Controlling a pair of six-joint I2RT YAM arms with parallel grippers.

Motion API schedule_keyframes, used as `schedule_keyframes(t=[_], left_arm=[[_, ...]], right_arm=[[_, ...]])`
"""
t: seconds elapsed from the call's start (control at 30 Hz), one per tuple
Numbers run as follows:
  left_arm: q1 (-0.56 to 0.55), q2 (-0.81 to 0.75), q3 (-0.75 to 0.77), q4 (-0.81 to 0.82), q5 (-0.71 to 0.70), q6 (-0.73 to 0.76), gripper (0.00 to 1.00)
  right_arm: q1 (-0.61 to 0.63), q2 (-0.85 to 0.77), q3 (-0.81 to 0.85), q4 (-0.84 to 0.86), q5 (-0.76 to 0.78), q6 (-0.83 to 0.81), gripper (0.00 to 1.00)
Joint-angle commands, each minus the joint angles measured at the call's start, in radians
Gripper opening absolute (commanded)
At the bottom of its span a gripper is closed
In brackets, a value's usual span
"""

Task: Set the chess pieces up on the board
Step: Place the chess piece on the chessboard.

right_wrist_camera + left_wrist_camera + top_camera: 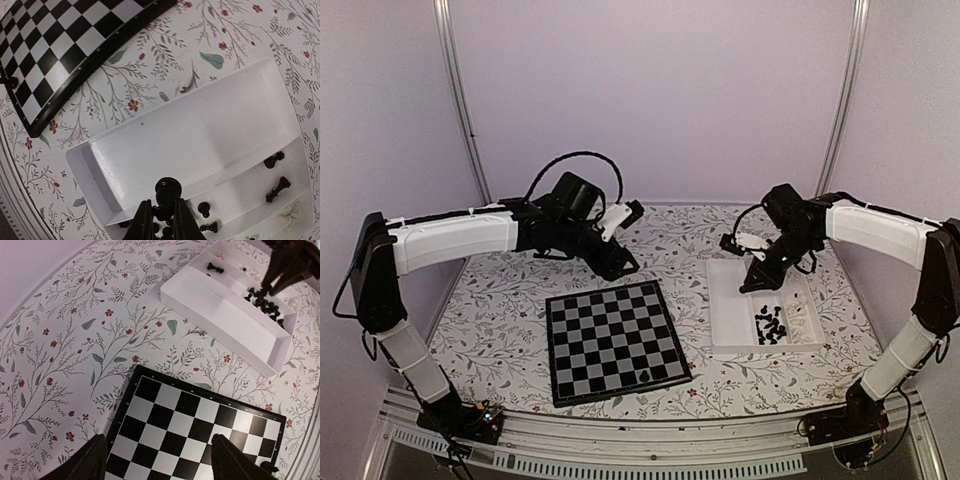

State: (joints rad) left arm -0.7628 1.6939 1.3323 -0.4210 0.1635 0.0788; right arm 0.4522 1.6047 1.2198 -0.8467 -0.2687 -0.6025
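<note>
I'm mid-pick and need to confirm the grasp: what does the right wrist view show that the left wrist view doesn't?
Only the right wrist view: the right gripper closed on a black chess piece, its round head showing between the fingers, over the white tray.
Only the left wrist view: the left gripper open above the board, holding nothing.
Both: the white tray, the board, the loose black pieces in the tray, and a lone piece already on the board.

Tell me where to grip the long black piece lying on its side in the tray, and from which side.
Pinch the long piece across its narrow waist, from straight above: it lies flat on the tray floor, sides clear.
</note>
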Motion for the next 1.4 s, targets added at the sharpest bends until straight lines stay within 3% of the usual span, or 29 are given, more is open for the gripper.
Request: schedule_keyframes(t=[0.0,0.3,0.47,0.83,1.37], left_arm=[[0.060,-0.047,-0.040,0.076,-0.012,0.002,0.73],[0.097,-0.094,-0.120,0.124,-0.050,-0.018,0.74],[0.097,-0.101,-0.121,0.119,-0.069,-0.018,0.74],[0.102,-0.133,-0.120,0.110,-0.088,-0.015,0.75],[0.102,-0.126,-0.117,0.105,-0.076,-0.015,0.75]], right_arm=[[0.134,-0.006,0.063,-0.099,-0.156,-0.049,0.10],[0.421,0.192,0.181,-0.162,-0.137,-0.071,0.10],[0.510,0.281,0.257,-0.180,-0.132,-0.070,0.10],[0.594,0.434,0.377,-0.209,-0.119,-0.056,0.10],[0.609,0.472,0.391,-0.201,-0.068,-0.040,0.13]])
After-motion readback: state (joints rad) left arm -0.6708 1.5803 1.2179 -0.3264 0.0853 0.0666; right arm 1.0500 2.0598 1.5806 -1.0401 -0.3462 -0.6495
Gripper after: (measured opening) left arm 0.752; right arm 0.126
